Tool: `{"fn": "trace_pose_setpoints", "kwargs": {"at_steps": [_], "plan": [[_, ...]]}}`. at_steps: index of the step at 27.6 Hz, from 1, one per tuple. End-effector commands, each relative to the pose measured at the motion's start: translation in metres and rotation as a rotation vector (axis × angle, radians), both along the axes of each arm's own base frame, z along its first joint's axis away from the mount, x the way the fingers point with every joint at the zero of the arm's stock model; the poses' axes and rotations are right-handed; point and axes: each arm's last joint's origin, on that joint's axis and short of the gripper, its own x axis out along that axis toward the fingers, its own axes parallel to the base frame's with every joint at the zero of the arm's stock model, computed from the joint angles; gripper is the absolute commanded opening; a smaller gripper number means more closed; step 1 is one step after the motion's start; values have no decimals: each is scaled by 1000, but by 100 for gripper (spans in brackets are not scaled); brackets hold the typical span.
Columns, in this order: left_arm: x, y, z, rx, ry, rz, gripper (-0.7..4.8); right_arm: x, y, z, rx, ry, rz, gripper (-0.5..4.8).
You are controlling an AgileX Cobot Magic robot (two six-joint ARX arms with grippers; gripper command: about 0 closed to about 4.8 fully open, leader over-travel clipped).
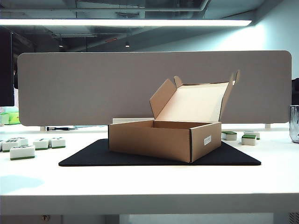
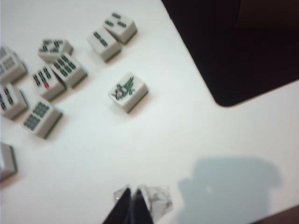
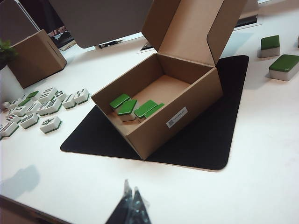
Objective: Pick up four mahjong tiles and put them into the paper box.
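White table (image 1: 140, 186) bears black mat (image 1: 93, 158) and loose mahjong tiles (image 1: 22, 151).

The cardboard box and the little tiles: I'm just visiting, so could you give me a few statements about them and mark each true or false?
1. The cardboard box has its lid open. True.
2. The box is empty. False: four green-backed tiles lie inside.
3. The box sits on a black mat. True.
4. The left gripper holds a tile. False: it is shut on nothing, above bare table.
5. The right gripper is shut, away from the box. True.
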Motion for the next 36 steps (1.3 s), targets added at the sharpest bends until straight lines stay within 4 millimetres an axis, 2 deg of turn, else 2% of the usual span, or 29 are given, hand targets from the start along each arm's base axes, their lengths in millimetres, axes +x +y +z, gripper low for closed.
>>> {"fn": "trace_pose_setpoints", "kwargs": {"at_steps": [1,6,9,14,16,19,23,36], "plan": [[-7,2,9,21,-88,-7,-5,-1,0,3,3,-25,0,-1],[-7,5,16,62,-182,62,-5,-1,0,3,3,-26,2,-1],[-9,5,12,-4,-190,76,-5,-1,0,3,2,-26,-4,-1],[-5,4,-16,-116,-254,118,-5,-1,0,3,3,-26,0,-1],[-6,4,-36,-161,-301,132,-5,-1,0,3,3,-27,1,-1],[-8,5,-55,-183,-338,140,-5,-1,0,3,3,-26,0,-1],[-11,14,-79,-222,-365,232,-5,-1,0,3,3,-27,1,-1],[-20,30,-104,-261,-399,398,-5,-1,0,3,3,-27,1,-1]]}}
